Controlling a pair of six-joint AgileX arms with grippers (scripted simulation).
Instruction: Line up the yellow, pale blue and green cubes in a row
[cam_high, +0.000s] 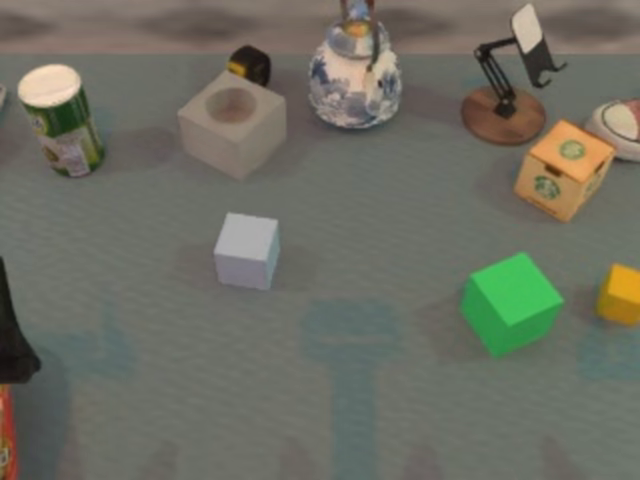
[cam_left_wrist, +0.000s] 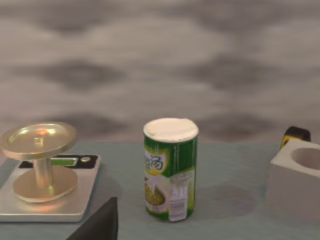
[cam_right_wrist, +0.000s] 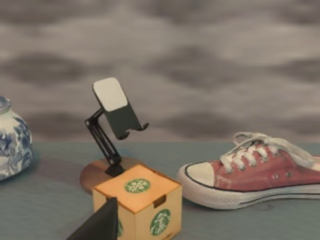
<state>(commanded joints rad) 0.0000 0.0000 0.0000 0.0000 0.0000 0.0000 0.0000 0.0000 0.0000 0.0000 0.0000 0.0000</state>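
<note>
**Op:** Cubes not lined up. Pale blue cube (cam_high: 247, 250) sits left of table centre, alone. Green cube (cam_high: 511, 302) is far over on the right, rotated, with the yellow cube (cam_high: 620, 294) near it at the right edge, a gap between them.

**Eng:** Arms?

**Op:** I see the left arm (cam_high: 14, 345) only as a dark shape at the left edge of the top view. Left gripper: only a dark wedge (cam_left_wrist: 100, 224) in the left wrist view, so I cannot tell whether it's released or clenched. Right gripper, same story: a dark wedge (cam_right_wrist: 99, 225). Neither claw is near a cube.

**Eng:** Clutter?

**Op:** Back row: green can (cam_high: 62, 121), grey block with a round hollow (cam_high: 232, 122), blue-white teapot (cam_high: 355, 72), phone stand (cam_high: 508, 85), tan logo box (cam_high: 563, 169), red sneaker (cam_right_wrist: 255, 170). Left wrist view also shows a scale (cam_left_wrist: 45, 187) beside the can.
</note>
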